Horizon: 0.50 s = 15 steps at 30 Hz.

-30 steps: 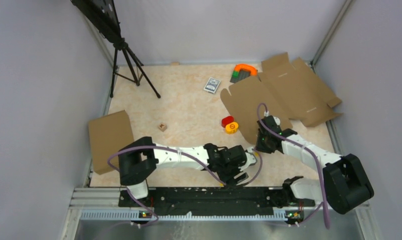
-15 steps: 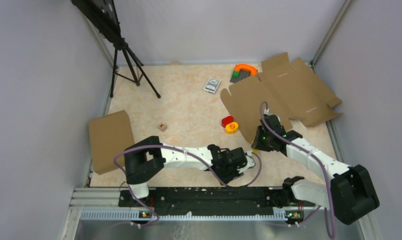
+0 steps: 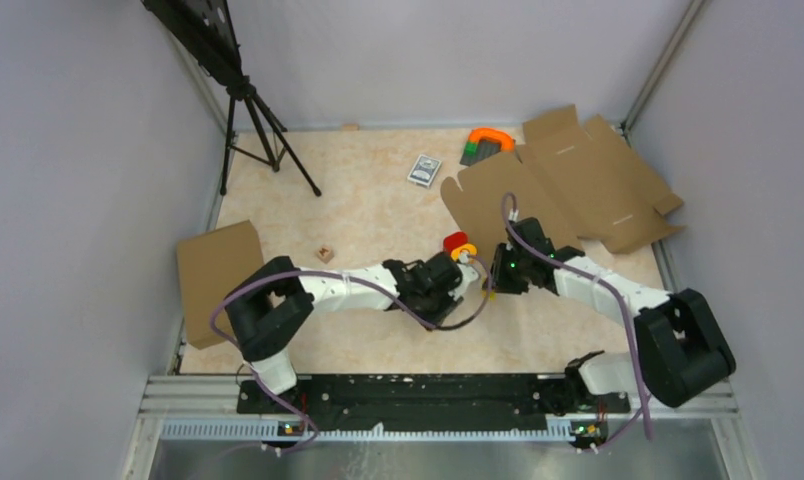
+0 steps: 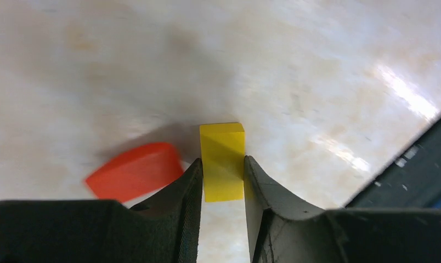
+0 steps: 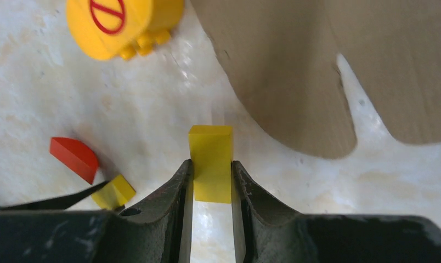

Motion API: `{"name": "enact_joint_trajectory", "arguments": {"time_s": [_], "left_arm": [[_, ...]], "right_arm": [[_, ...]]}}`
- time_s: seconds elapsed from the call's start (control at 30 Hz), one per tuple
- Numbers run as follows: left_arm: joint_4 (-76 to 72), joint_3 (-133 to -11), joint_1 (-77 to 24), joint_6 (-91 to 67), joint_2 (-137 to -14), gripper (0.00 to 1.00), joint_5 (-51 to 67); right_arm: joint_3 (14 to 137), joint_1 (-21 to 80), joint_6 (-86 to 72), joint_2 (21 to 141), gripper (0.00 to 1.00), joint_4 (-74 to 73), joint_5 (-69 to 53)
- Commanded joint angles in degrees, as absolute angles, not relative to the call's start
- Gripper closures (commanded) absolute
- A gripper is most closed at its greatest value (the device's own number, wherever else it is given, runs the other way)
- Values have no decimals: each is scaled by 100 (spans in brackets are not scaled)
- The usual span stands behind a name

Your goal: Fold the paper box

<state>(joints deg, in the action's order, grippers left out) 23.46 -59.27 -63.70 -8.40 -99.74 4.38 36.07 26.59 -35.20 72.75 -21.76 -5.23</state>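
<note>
The paper box (image 3: 568, 190) is a flat, unfolded brown cardboard blank at the back right of the table; its near flap shows in the right wrist view (image 5: 295, 71). My left gripper (image 4: 222, 164) is shut on a small yellow block (image 4: 222, 145) just above the table, next to a red half-disc (image 4: 133, 178). My right gripper (image 5: 210, 164) is shut on another yellow block (image 5: 210, 145), just off the blank's near flap. In the top view the left gripper (image 3: 470, 268) and right gripper (image 3: 494, 272) are close together, tips facing.
A yellow round toy with a red mark (image 5: 122, 22) and a red piece (image 3: 455, 241) lie by the grippers. A folded cardboard piece (image 3: 218, 280) lies at the left. A small wooden cube (image 3: 325, 254), a card pack (image 3: 424, 170), an orange-green toy (image 3: 488, 142) and a tripod (image 3: 253, 110) stand further back.
Both grippers have moved away from the near edge toward the table's middle. The left went up to the red and yellow toys; the right slid left along the blank's near flap.
</note>
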Motion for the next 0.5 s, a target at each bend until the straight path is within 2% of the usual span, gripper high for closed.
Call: {"name": "enact_joint_trajectory", "arguments": {"time_s": [0.0, 0.2, 0.33, 0.47], "left_arm": [[2148, -5690, -5756, -1071, -10064, 67, 97], [2315, -6046, -5260, -1393, -10414, 68, -492], [2288, -6194, -4693, -1450, -10540, 69, -526], [2204, -6387, -3937, -1470, -10625, 68, -502]], "right_arm": [[4248, 2769, -3742, 7891, 82, -1492, -646], [5144, 2769, -3812, 8973, 83, -1200, -520], [5565, 2852, -4078, 9732, 83, -647, -936], [6261, 3001, -4262, 10408, 81, -308, -843]]}}
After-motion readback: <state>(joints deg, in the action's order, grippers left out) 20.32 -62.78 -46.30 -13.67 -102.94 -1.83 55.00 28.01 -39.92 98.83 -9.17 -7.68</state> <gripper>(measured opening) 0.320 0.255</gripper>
